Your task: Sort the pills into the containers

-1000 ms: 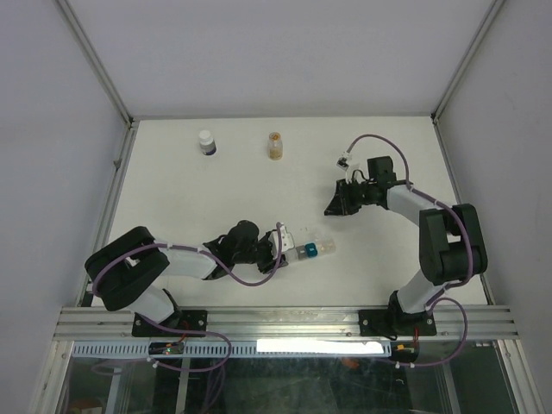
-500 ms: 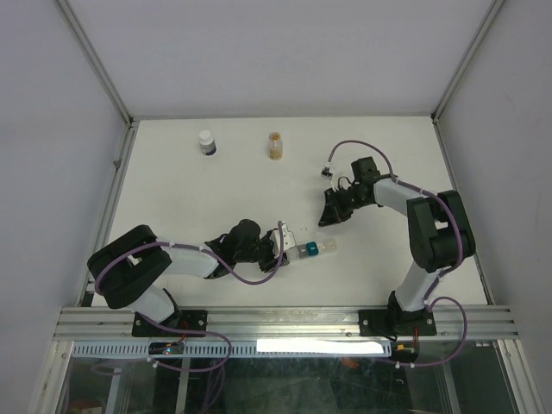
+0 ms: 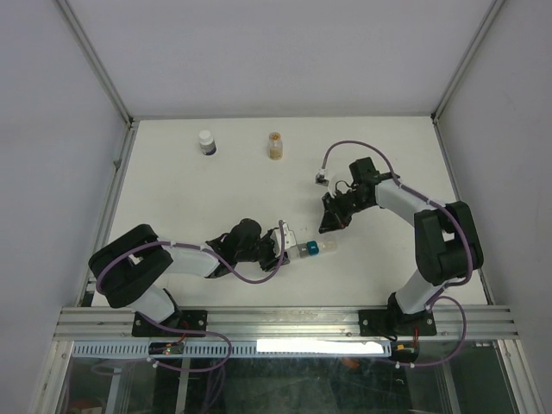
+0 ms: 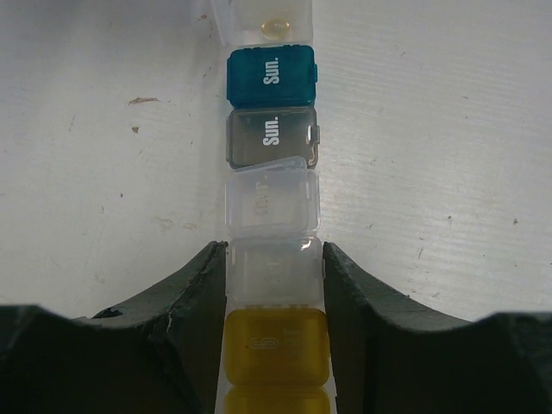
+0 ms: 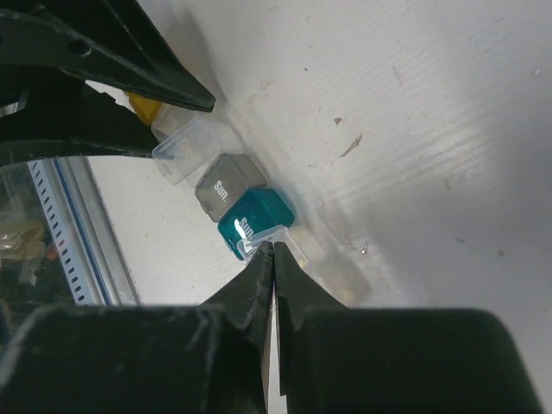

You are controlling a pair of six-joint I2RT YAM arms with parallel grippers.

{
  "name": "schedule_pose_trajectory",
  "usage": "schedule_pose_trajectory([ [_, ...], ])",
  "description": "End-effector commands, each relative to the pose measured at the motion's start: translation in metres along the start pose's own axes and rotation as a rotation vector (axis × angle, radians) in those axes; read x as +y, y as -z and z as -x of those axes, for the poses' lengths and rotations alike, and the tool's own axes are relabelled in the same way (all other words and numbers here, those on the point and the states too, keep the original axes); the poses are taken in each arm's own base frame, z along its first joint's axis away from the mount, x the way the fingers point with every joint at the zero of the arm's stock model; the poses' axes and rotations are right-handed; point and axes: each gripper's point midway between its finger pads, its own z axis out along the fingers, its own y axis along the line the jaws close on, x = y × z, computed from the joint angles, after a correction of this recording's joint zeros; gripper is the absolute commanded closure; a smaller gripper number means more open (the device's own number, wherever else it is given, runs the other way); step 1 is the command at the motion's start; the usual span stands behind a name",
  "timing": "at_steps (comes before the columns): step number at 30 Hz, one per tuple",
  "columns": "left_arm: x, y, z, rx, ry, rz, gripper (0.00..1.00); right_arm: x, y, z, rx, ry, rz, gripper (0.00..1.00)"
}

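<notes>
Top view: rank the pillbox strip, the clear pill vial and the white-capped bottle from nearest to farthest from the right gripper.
1. pillbox strip: just on the near side of the right gripper, toward the arm bases.
2. clear pill vial: by the far edge, around the middle.
3. white-capped bottle: by the far edge, further left.

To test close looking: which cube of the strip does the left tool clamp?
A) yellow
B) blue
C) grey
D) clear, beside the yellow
D: in its wrist view the left tool presses both sides of a clear cube that adjoins the yellow cube.
</notes>
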Motion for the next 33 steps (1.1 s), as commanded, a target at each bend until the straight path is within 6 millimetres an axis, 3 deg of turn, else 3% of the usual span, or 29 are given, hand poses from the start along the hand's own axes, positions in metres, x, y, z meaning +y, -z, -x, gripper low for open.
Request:
schedule_pose_trajectory([
  [1,0.001,-0.004,0.013,-0.024,-0.013,0.004,0.7,0.011,0.007,-0.008,0.032,0.103,-0.029,0.97],
  [5,0.002,-0.004,0.014,-0.026,-0.012,0.005,0.7,0.009,-0.002,-0.028,0.12,0.111,-0.064,0.98],
  [9,0.002,-0.004,0.015,-0.026,-0.012,0.003,0.71,0.005,-0.005,-0.033,0.154,0.115,-0.087,0.99],
  [13,0.001,-0.004,0.014,-0.025,-0.012,-0.001,0.71,0.004,-0.004,-0.029,0.157,0.146,-0.115,0.99],
  [18,0.0,-0.005,0.014,-0.025,-0.014,-0.007,0.71,0.017,0.002,-0.013,0.081,0.217,-0.111,0.99],
  [24,0.001,-0.007,0.016,-0.027,-0.016,-0.009,0.72,0.019,0.0,-0.016,0.097,0.231,-0.111,1.0],
  [26,0.0,-0.007,0.016,-0.024,-0.016,-0.012,0.72,0.011,-0.006,-0.027,0.146,0.222,-0.14,1.0],
  [30,-0.001,-0.008,0.015,-0.021,-0.015,-0.021,0.73,-0.029,-0.017,-0.059,0.316,0.139,-0.293,1.0],
  [33,-0.002,-0.008,0.015,-0.022,-0.011,-0.027,0.73,-0.038,-0.014,-0.056,0.323,0.126,-0.341,1.0],
])
